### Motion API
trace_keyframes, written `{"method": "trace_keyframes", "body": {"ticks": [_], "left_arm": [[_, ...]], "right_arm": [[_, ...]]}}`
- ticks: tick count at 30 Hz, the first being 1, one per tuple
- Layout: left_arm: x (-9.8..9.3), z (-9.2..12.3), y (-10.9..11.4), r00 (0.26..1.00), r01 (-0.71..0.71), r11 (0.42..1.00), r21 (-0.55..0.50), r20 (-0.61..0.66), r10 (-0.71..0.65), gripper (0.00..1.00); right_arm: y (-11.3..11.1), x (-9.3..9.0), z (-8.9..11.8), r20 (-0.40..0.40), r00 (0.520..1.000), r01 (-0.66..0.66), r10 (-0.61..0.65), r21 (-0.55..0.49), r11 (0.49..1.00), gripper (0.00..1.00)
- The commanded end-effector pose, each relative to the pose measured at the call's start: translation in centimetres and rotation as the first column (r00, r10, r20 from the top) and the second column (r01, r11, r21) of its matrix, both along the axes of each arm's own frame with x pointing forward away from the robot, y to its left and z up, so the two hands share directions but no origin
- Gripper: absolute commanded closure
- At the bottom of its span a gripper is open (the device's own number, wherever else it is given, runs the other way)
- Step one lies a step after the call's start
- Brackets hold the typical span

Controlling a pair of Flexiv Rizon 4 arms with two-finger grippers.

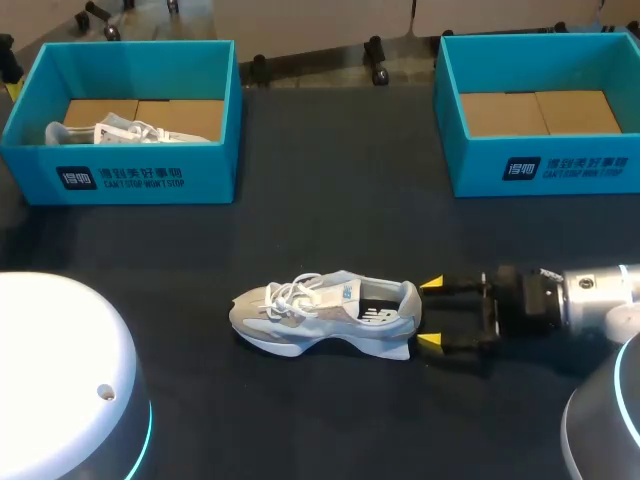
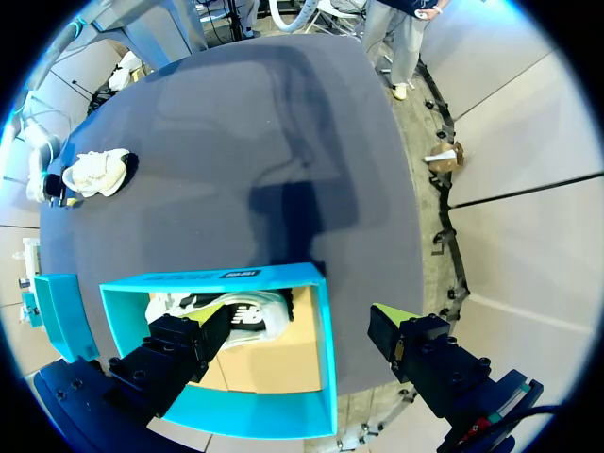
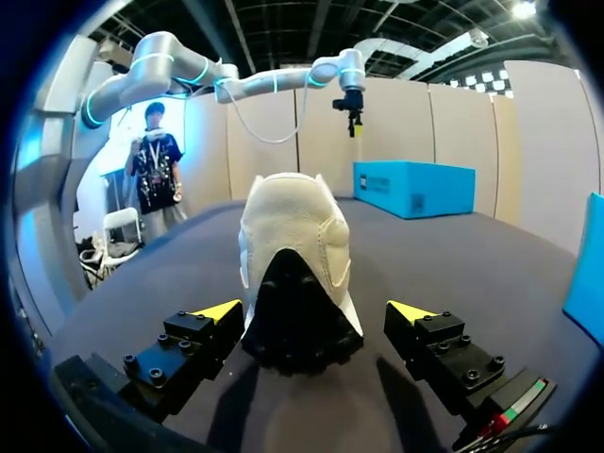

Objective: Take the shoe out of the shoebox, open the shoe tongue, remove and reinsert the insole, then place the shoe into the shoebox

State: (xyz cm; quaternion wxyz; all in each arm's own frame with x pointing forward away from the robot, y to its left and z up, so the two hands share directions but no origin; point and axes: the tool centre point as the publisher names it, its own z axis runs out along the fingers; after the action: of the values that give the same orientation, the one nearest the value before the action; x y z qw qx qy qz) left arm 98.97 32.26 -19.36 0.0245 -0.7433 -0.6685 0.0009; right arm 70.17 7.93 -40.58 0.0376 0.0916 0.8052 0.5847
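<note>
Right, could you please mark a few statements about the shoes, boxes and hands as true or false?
1. The loose shoe stands on the table, outside both boxes. True.
2. The right hand is shut on that shoe's heel. False: it is open, with one finger on each side of the heel and apart from it.
3. The right shoebox holds a shoe. False: only its cardboard floor shows; the second shoe lies in the left shoebox.
4. The loose shoe's toe points away from the right hand. True.
5. The left hand is open over the left shoebox. True.
</note>
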Motion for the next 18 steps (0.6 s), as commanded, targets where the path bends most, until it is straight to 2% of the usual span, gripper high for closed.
{"method": "trace_keyframes", "body": {"ticks": [1,18], "left_arm": [[-0.2,0.0,0.0,1.0,0.001,1.0,0.001,0.004,-0.001,0.0],[-0.2,0.0,0.0,1.0,0.001,1.0,0.001,0.004,-0.001,0.0]], "right_arm": [[1.0,0.4,-0.1,0.002,1.0,-0.009,0.009,-0.008,1.0,0.0],[2.3,0.1,-0.6,0.012,0.999,-0.043,0.043,-0.01,0.999,0.0]]}}
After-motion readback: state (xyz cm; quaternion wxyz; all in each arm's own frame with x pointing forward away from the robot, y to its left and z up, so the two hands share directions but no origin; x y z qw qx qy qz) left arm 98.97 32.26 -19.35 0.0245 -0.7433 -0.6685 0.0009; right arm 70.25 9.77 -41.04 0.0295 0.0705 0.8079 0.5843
